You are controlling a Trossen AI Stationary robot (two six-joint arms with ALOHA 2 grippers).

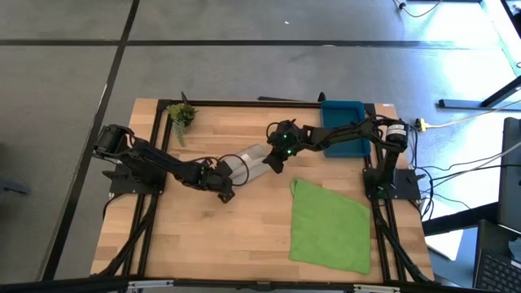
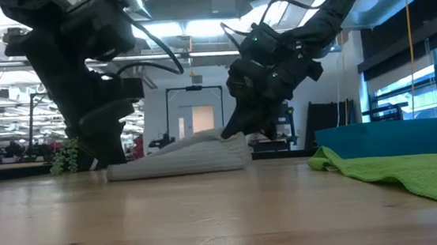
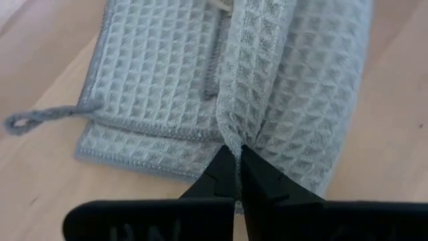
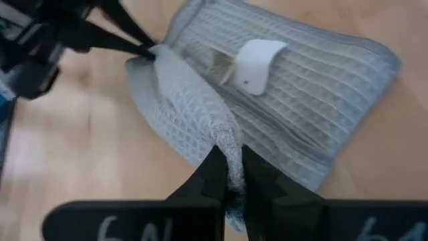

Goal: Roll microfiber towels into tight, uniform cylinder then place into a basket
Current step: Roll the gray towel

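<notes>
The light grey towel (image 1: 248, 163) lies partly folded over on the table's middle, its lower layers flat on the wood; its white tag (image 4: 257, 60) shows on top. My left gripper (image 1: 230, 175) is shut on the towel's left end. My right gripper (image 1: 272, 161) is shut on its right end. The bright green towel (image 1: 330, 224) lies spread flat at the near right. The blue basket (image 1: 343, 130) stands at the far right, behind my right arm. My left gripper pinches a raised fold of the grey towel (image 3: 231, 134) at its left end between its two fingers. The fingers slant down from the table's left. The fold is lifted a little; the rest lies on the table. My right gripper pinches the same raised fold at its other end (image 4: 224, 137) between its two fingers. The fingers slant down from the table's right. The fold runs as a ridge across to my left gripper (image 4: 144, 50), and the layers below rest on the table.
A small green plant sprig (image 1: 183, 114) lies at the far left of the table. The green towel's near corner reaches the table's near right edge. Bare wood lies near and left of the grey towel.
</notes>
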